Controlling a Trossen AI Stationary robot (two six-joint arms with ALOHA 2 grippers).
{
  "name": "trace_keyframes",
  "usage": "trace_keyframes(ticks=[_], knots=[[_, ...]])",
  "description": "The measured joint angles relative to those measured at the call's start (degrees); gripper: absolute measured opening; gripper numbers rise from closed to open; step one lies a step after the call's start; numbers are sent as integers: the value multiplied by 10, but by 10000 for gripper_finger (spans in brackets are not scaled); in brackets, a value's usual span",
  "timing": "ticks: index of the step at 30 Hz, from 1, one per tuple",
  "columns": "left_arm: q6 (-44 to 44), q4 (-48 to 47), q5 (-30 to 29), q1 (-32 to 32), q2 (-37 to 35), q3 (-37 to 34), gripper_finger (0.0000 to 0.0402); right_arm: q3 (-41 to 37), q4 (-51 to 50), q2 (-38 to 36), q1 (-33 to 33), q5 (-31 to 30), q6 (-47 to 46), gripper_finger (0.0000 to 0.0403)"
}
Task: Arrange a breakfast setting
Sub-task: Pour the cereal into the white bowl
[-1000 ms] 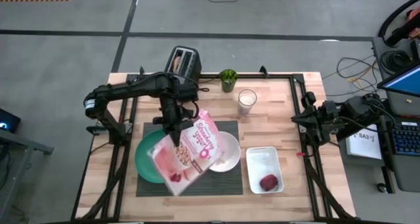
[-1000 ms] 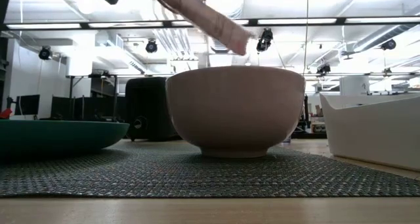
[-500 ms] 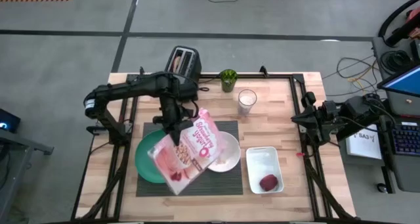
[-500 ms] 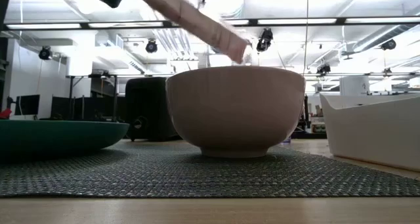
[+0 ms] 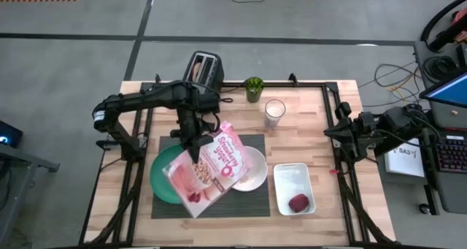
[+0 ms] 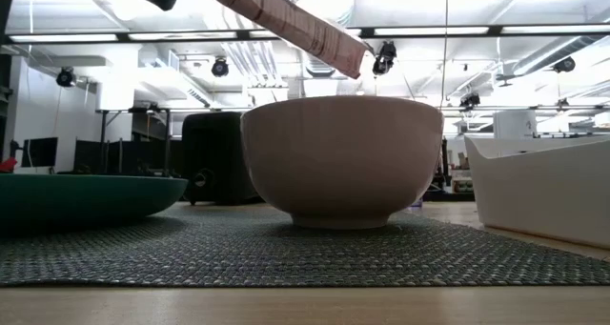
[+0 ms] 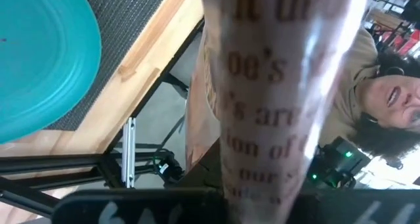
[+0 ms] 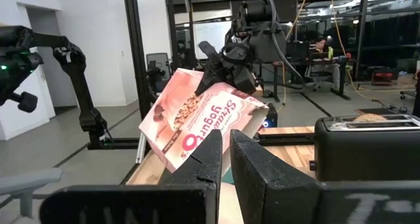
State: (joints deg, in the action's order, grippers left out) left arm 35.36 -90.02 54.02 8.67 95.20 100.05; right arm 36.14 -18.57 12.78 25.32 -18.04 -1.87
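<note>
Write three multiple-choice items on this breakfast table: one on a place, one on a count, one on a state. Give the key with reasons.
1. Where is the tall glass of milk?
A. on the dark ribbed placemat
B. on bare wood beside the small green potted plant
C. in the white rectangular dish

2. How many things lie in the white rectangular dish?
A. none
B. one
C. three

3. How is the pink cereal box held?
A. lying flat on the table
B. upright on the round green plate
C. tilted in the left gripper over the round white bowl

Key: 1 B, the high view shows it off the mat. 2 B, one dark red item. 3 C, the low view shows its end above the rim.
</note>
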Motion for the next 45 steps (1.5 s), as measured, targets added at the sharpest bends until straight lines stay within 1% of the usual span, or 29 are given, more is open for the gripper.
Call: trace_keyframes(ticks=[5, 8, 10, 12, 18, 19, 21, 22, 25, 29, 32, 34, 36, 40, 43, 44, 45], knots=[[-6, 0, -1, -2, 0, 0, 0, 0, 0, 0, 0, 0, 0, 22], [-5, 0, 3, -20, -1, 0, 0, 0, 0, 0, 0, 0, -1, 22], [-22, 0, 3, -33, -8, -1, 0, 0, -3, 0, 0, 0, -2, 22], [-30, 0, -7, -38, -15, -1, 0, 0, -5, 0, 0, 0, -1, 22], [-4, 0, -38, -27, -9, -1, 0, 0, -5, 0, 0, 0, -2, 22], [6, -1, -28, -28, -7, -1, 0, 0, -5, 0, 0, 0, -5, 22], [18, 0, 19, -24, -1, -1, 0, 0, -5, 0, 0, 0, -9, 22], [21, 1, 26, -21, 0, 1, 0, 0, -5, 0, 0, 0, -9, 22], [34, -2, -1, -12, -5, 3, 0, 0, -5, 0, 0, 0, -7, 22], [42, 1, 6, -12, 1, 0, 0, 0, -9, 0, 0, 0, -2, 22], [30, 0, -28, -16, -7, 4, 0, 0, -9, 0, 0, 0, -4, 22], [33, 0, -29, -21, -7, 3, 0, 0, -8, 0, 0, 0, -11, 22], [48, 0, -16, -22, -4, 2, 0, 0, -6, 0, 0, 0, -11, 22], [35, 0, -38, -23, -7, 1, 0, 0, -5, 0, 0, 0, -10, 22], [37, 0, -20, -21, -3, 0, 0, 0, -6, 0, 0, 0, -7, 22], [33, 0, -24, -18, -3, 1, 0, 0, -7, 0, 0, 0, -6, 22], [27, 1, -40, -18, -4, 1, 0, 0, -6, 0, 0, 0, -6, 22]])
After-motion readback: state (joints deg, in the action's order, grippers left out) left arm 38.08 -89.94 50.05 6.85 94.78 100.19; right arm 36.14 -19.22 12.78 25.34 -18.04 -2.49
